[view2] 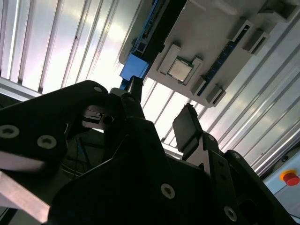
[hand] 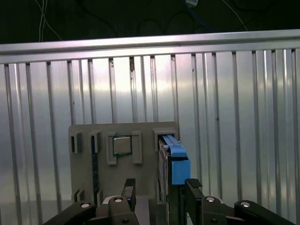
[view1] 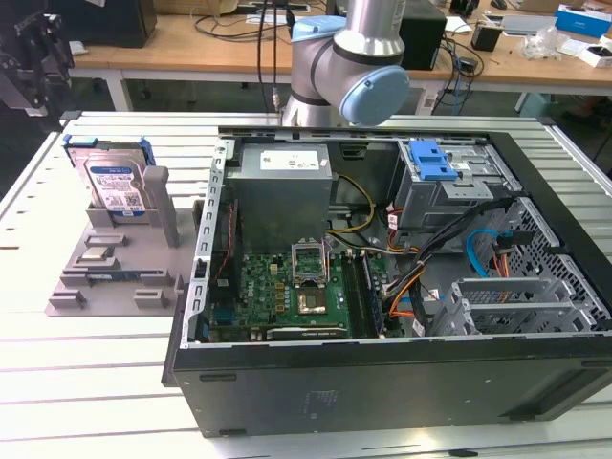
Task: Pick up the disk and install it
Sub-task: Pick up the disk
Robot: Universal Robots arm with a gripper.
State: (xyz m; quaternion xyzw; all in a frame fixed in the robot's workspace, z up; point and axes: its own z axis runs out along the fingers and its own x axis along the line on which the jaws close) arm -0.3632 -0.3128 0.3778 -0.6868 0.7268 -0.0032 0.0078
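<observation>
**Jaws released, disk upright in its holder**

The disk (view1: 115, 182) stands on edge in a slot of a grey holder (view1: 105, 277). The holder lies on the slatted metal table (view1: 96, 382). In the exterior view the disk is at about ten o'clock, on the exterior view's left, at the holder's twelve o'clock end. Its labelled face is turned toward the camera, and its blue frame shows along the top edge.

A small square chip (view1: 96, 254) sits in a pocket of the same holder, at six o'clock from the disk.

The open computer case (view1: 382, 382) lies just beside the holder, at its three o'clock. Inside the case:
- a grey power supply box (view1: 282, 182) is at eleven o'clock;
- a blue latch (view1: 430, 161) is at one o'clock;
- a green circuit board (view1: 287, 287) is at seven o'clock.

The arm (view1: 354, 57) rises at twelve o'clock, behind the case.

In both wrist views the gripper (hand: 160, 187) (view2: 161, 110) has its jaws released and spread, with nothing between them. Its black fingers (hand: 192, 185) (view2: 187, 126) point toward the holder (hand: 140, 187) (view2: 211, 33) without touching it.

The first wrist view shows the disk (hand: 177, 164) edge-on, and its blue frame lines up with the gap between the fingers. The chip (hand: 122, 145) is just beside it on the holder.

The second wrist view shows the disk's blue corner (view2: 133, 65), with the chip (view2: 178, 69) nearby. The fingertips are apart from both.
</observation>
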